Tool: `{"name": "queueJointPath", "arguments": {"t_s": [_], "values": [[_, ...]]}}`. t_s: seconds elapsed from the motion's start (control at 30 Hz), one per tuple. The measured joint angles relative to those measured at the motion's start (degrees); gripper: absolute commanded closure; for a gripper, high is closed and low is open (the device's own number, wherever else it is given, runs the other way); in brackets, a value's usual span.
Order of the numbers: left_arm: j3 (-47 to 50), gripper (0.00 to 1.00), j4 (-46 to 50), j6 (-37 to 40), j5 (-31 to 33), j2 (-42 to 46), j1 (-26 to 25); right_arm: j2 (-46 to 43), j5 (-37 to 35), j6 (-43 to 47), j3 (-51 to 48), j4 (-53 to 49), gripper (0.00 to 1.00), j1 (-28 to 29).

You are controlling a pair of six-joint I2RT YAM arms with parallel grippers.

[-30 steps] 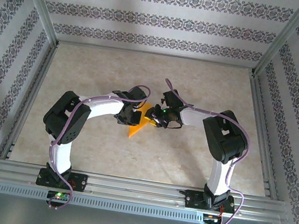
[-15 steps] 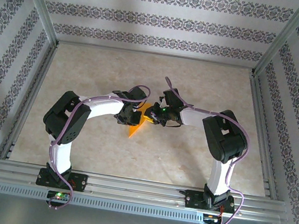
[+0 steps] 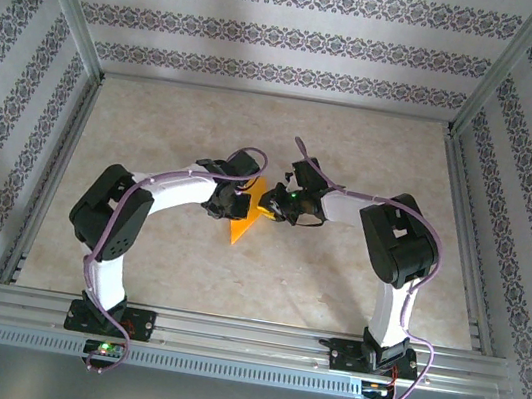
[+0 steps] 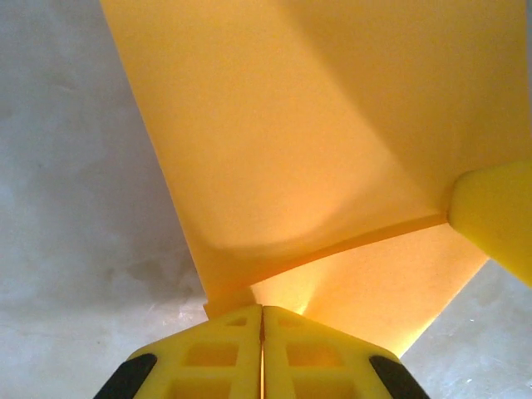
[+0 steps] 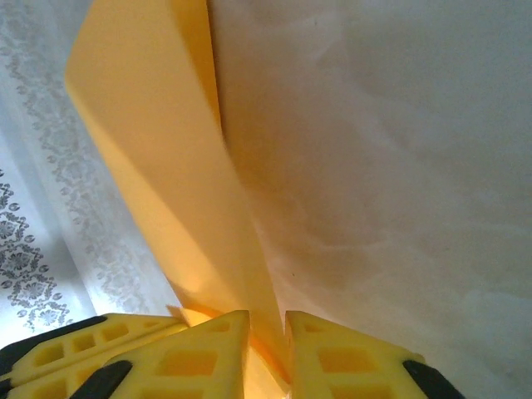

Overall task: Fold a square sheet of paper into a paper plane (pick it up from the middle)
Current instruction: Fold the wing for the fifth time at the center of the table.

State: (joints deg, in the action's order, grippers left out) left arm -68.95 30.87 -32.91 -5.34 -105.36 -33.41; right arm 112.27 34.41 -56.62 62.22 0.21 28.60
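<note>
Starting at the left of the overhead view, the left arm is seen bent over the pale marbled desk (image 3: 154,141), with its left claw (image 3: 227,206) brought to the middle of the desk. In the left wrist view, the left claw (image 4: 262,353) is shown with its yellow fingers (image 4: 216,366) pressed flat together, and the near corner of the orange sheet of paper (image 4: 316,125) is pinched between them. The sheet is creased, one fold line being seen to run across it above the fingers.

Between the two claws, in the overhead view, the orange sheet of paper (image 3: 241,226) is held as a narrow folded shape whose pointed tip is directed toward the near edge of the desk. Whether that tip touches the desk cannot be told.

Further right, a yellow finger (image 4: 499,220) of the other claw is seen touching the sheet's right edge. The right claw (image 3: 274,211) is set just beside the left one, on the sheet's far side. In the right wrist view, the right claw (image 5: 268,326) is drawn narrow, and a folded edge of the sheet (image 5: 150,150) lies, not yet gripped, in the slim gap between its fingers (image 5: 349,357). Patterned wallpaper (image 5: 33,208) is visible behind the sheet.
</note>
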Motion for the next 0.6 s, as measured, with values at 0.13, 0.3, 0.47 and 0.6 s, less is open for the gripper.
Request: {"name": "queueJointPath", "arguments": {"t_s": [0.13,0.3,0.47,0.6], "values": [[0.0,0.92,0.2,0.2,0.0,0.0,0.0,0.0,0.0,0.2,0.0,0.0,0.90,0.0],[0.0,0.89,0.4,0.2,0.7,0.8,0.0,-0.4,-0.4,0.2,-0.2,0.0,0.91,0.0],[0.6,0.81,-0.4,1.3,0.7,5.8,0.0,-4.7,-2.7,-0.2,-2.6,0.0,0.91,0.0],[3.5,0.76,-4.6,3.2,-0.5,10.5,-0.7,-10.8,-6.6,-1.1,-6.1,0.0,0.90,-0.7]]}}
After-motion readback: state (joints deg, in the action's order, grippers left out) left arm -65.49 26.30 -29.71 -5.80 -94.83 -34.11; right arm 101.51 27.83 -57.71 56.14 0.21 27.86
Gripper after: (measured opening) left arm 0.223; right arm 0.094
